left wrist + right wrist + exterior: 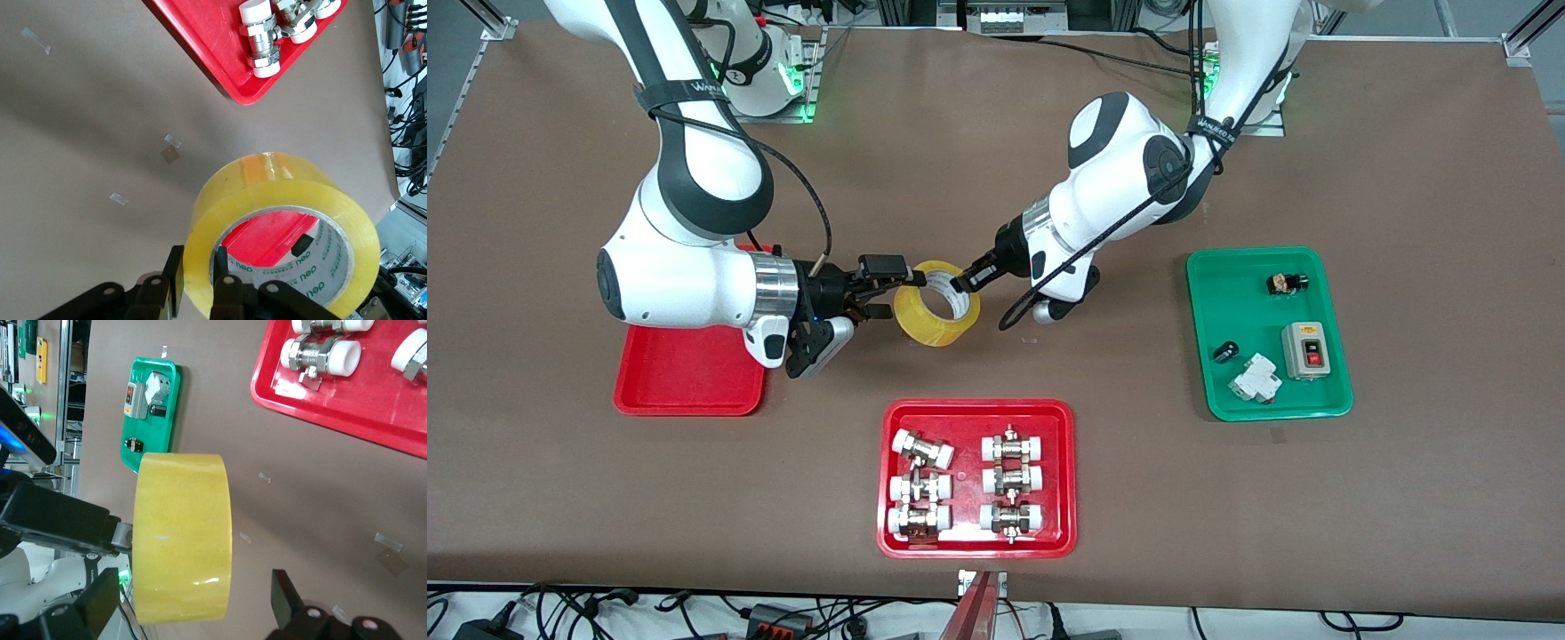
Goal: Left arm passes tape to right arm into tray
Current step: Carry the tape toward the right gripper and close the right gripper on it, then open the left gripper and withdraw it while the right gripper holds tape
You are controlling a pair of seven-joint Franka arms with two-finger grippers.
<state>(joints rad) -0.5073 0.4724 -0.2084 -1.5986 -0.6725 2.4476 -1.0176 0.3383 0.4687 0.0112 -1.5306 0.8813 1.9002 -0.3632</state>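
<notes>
One tape [937, 302] roll hung in the air over bare table, between the two grippers; left gripper [963, 283] was clamped on its wall, one finger in the core; right gripper [883, 292] stood spread with the roll between its fingers, not pinching; roll's axis ran roughly across the line between the two arms, outer rim facing the right arm; narrow red tray [687, 384] lay under the right arm, so that arm was nearer it; one wider red tray [976, 542] with six fittings [921, 449]; one green tray [1267, 411] with four parts.
</notes>
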